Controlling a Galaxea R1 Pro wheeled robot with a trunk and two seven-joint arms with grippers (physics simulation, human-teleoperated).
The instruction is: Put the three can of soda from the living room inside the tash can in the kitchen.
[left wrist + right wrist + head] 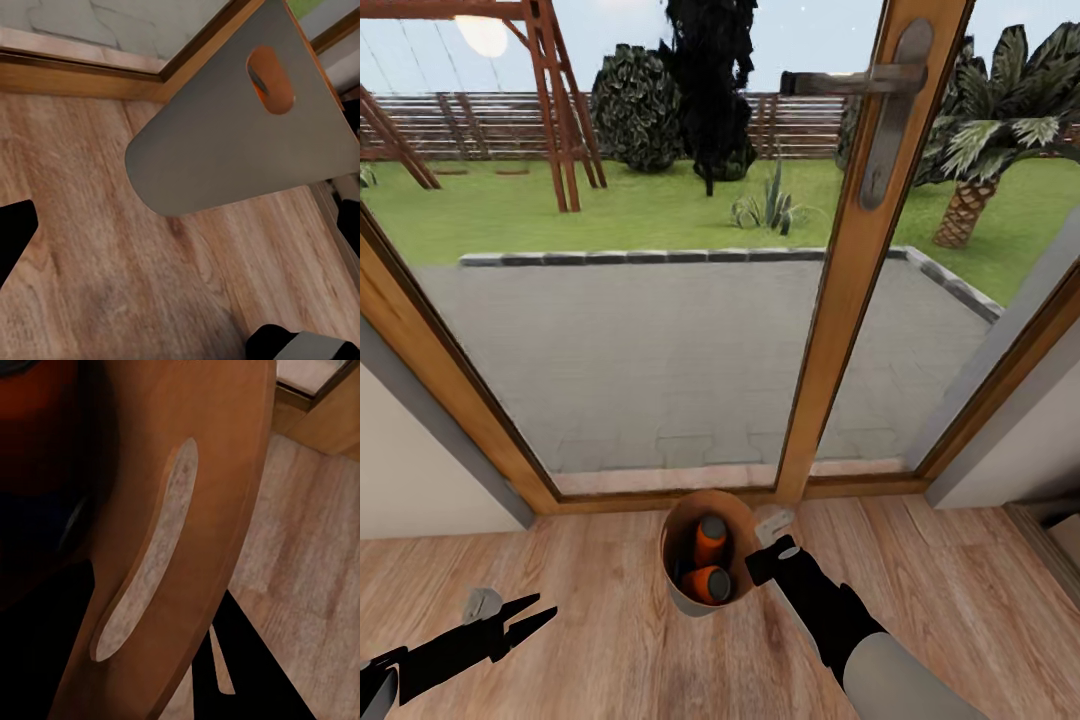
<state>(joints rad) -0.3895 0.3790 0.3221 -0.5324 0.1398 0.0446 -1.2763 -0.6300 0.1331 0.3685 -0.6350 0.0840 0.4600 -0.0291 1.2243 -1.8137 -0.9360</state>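
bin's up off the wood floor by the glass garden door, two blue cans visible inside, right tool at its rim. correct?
Not quite: the two cans visible inside the bin are orange, not blue, as the head view shows. The rest holds: the bin is up off the wood floor by the glass garden door, and the right tool is at its rim.

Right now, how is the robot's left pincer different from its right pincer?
The black left pincer hangs open over the bare pale wood floor, apart from the round pale grey bin. The black right pincer sits at the bin's rim, with one finger inside and one outside the wall. The left one touches nothing; the right one looks closed on the bin's wall. Both are black, with two fingers each.
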